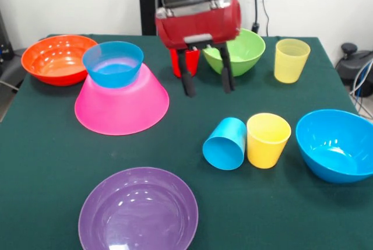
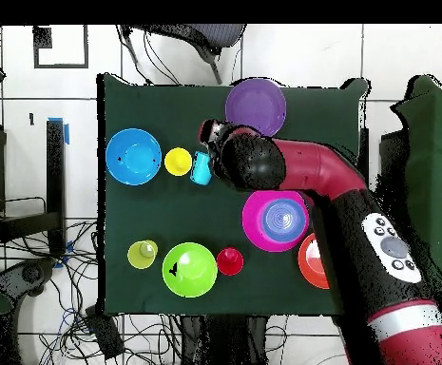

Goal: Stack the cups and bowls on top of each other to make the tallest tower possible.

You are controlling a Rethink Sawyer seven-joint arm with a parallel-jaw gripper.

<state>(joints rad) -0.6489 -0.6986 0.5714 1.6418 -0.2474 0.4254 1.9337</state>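
Pink upside-down bowl (image 1: 122, 105) has just one small blue bowl (image 1: 113, 63) on top, so the tower is short. At three o'clock from it, the gripper (image 1: 207, 85) hangs open and empty. Cups (image 1: 268, 140) wait at five o'clock.

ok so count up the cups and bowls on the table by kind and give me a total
Cups: 4 (blue cup, yellow cup, pale yellow cup, red cup)
Bowls: 6 (pink bowl, small blue bowl, orange bowl, green bowl, blue bowl, purple bowl)
Total: 10
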